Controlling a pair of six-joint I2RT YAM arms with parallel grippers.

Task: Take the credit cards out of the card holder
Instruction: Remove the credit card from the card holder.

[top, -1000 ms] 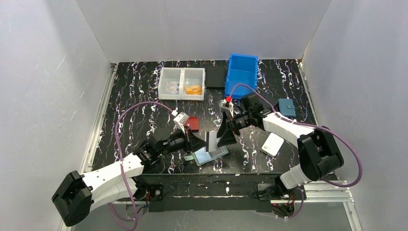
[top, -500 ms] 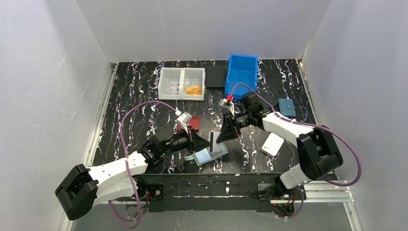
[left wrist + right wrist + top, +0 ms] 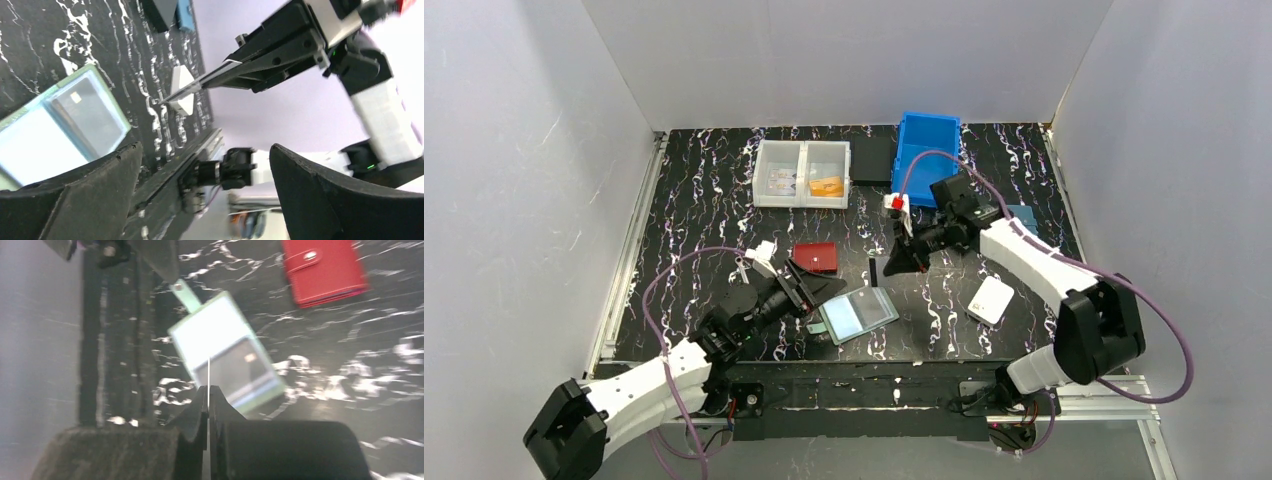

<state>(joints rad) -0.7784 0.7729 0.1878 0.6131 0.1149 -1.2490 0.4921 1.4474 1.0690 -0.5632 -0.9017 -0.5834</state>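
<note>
Card holder (image 3: 857, 315) lies unfolded and flat on the black marbled table (image 3: 704, 200), near the front edge between the two arms, its snap tab (image 3: 187, 290) pointing toward the left arm. One inner pocket shows a greyish card with a chip (image 3: 92, 112); the other shows a pale blue card (image 3: 30, 150).

The right gripper (image 3: 891, 267) hangs above the table just behind and to the right of the holder, its fingers pressed together on a thin card (image 3: 873, 270). That card is clear of the holder and stands out from the fingertips. Both wrist views catch it edge-on as a fine line, so its colour is hard to tell; from above it looks grey with a black stripe.

The left gripper (image 3: 816, 288) sits just left of the holder with its fingers spread wide and nothing between them.

A red wallet (image 3: 814, 257) lies closed behind the left gripper. A white box-like device lies to the right of the holder, well apart from it. At the back stand a clear divided box (image 3: 802, 173) with an orange card (image 3: 826, 185) in its right compartment, a black pad (image 3: 871, 160) and a blue bin (image 3: 926, 155).
</note>
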